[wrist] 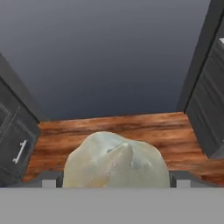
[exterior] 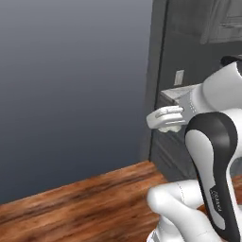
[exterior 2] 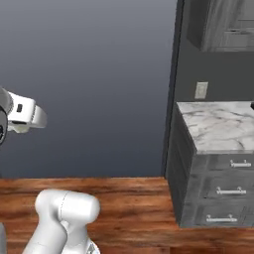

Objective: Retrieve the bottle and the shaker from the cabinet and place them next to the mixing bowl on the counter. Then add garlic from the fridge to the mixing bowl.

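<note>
End effector (wrist: 114,177) closed on garlic bulb (wrist: 116,161), jaws wide around it, dark fingertips (wrist: 49,178) flanking both sides. Held above wood floor (wrist: 131,127), facing grey wall (exterior 2: 89,74). Marble worktop (exterior 2: 218,124) over drawers (exterior 2: 225,191) at right, well apart.

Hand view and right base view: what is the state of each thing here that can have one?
garlic: gripped, off the floor.
pincer: closed on the garlic, one finger on each side.
drawers: all three shut.
</note>
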